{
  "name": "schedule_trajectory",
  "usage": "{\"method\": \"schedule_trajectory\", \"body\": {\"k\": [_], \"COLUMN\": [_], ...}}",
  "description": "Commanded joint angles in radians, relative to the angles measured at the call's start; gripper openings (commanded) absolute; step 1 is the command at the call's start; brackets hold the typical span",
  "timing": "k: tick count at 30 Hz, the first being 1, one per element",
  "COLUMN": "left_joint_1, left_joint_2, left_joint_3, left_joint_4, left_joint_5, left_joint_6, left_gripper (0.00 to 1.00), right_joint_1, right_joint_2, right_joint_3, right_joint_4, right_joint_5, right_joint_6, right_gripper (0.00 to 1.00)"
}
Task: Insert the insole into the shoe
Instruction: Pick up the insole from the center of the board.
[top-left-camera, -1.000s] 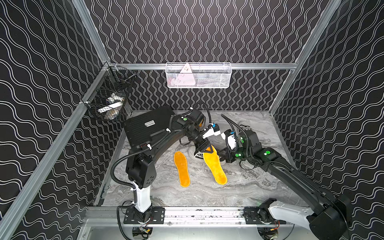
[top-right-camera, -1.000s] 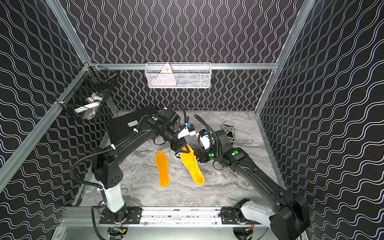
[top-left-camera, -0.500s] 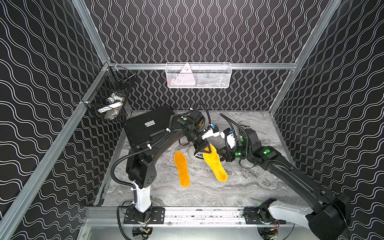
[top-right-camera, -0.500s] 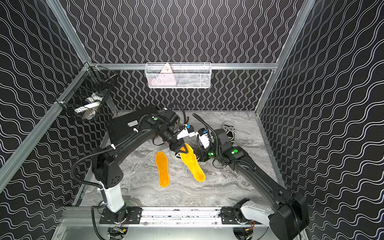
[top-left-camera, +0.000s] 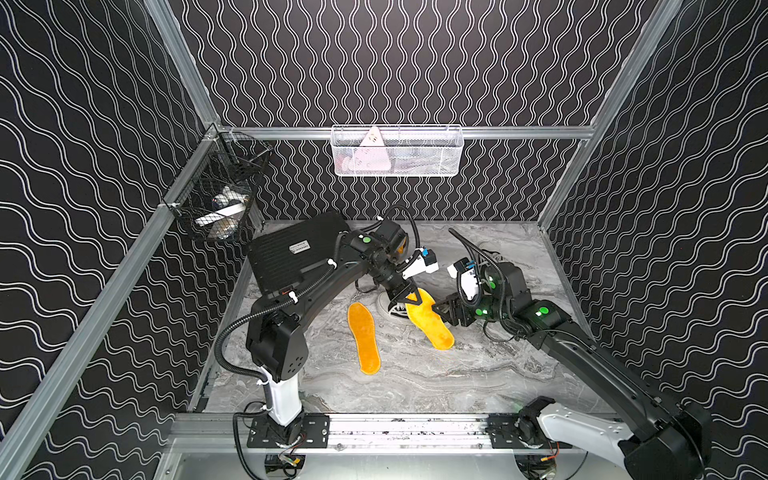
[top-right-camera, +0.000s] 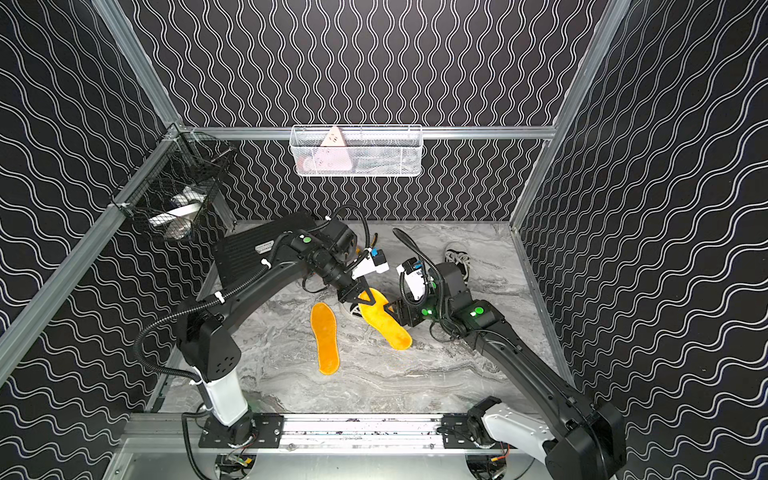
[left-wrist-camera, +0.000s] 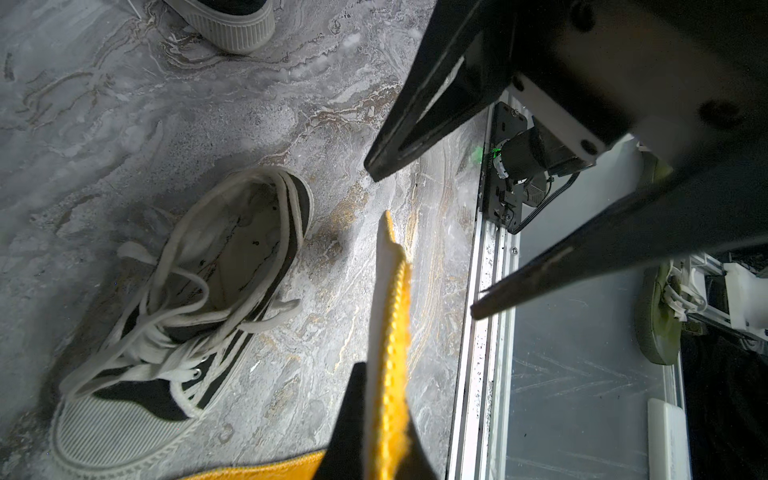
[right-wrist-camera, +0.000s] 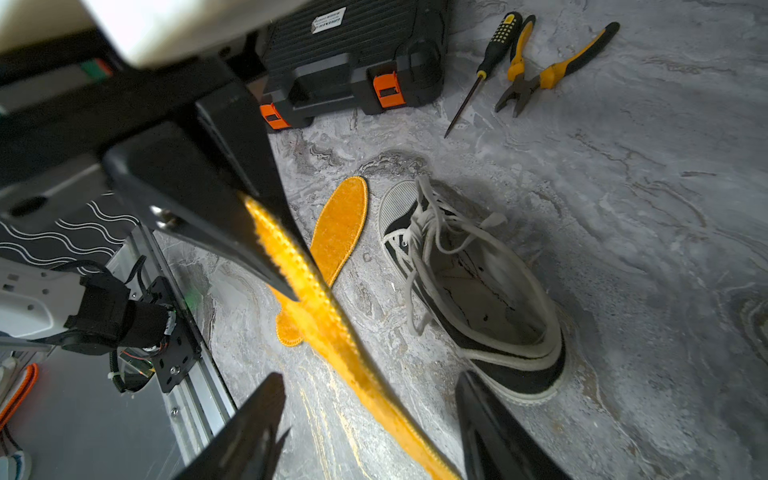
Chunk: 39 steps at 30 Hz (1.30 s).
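Mid-counter (top-left-camera: 415, 382): left hand (top-left-camera: 409, 296) clenched on the upper end of an orange insole (top-left-camera: 430, 326), holding it slanted just beside the open black-and-white shoe (left-wrist-camera: 187, 291). Right hand (top-left-camera: 438, 309) released, fingers (right-wrist-camera: 253, 419) spread wide, the insole's edge running between them. Flat on the counter beside the shoe's toe lies a second insole (top-left-camera: 364, 337).
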<state>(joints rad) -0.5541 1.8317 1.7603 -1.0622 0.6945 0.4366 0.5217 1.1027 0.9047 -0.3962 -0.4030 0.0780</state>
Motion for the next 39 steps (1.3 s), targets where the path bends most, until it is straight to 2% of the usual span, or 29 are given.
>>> {"method": "schedule_trajectory", "body": {"k": [1, 6, 10, 16, 21, 29, 32, 39], "left_joint_1": [0.000, -0.001, 0.010, 0.034, 0.051, 0.048, 0.041, -0.003], "left_joint_2": [-0.011, -0.027, -0.029, -0.036, -0.044, -0.060, -0.073, -0.067], "left_joint_3": [0.007, -0.008, -0.025, -0.047, -0.050, -0.058, -0.067, -0.049], "left_joint_4": [0.008, 0.041, 0.093, 0.142, 0.160, 0.123, 0.101, 0.047], "left_joint_5": [0.037, 0.037, -0.020, -0.016, 0.027, 0.056, 0.054, 0.031], "left_joint_6": [-0.017, -0.062, -0.157, -0.251, -0.296, -0.268, -0.235, -0.186], "left_gripper": [0.00, 0.00, 0.00, 0.00, 0.00, 0.00, 0.00, 0.00], "right_joint_1": [0.000, 0.018, 0.073, 0.171, 0.241, 0.281, 0.279, 0.279], "right_joint_2": [0.026, 0.088, 0.036, -0.032, -0.014, 0.041, 0.033, 0.072], "right_joint_3": [-0.004, 0.017, -0.011, -0.071, -0.081, -0.095, -0.092, -0.038], "right_joint_4": [0.081, 0.105, 0.150, 0.181, 0.190, 0.279, 0.286, 0.255], "right_joint_5": [-0.075, -0.154, -0.100, 0.119, 0.290, 0.458, 0.462, 0.335], "right_joint_6": [-0.035, -0.032, -0.012, -0.016, -0.061, -0.116, -0.142, -0.212], "right_gripper": [0.71, 0.71, 0.69, 0.66, 0.66, 0.72, 0.76, 0.79]}}
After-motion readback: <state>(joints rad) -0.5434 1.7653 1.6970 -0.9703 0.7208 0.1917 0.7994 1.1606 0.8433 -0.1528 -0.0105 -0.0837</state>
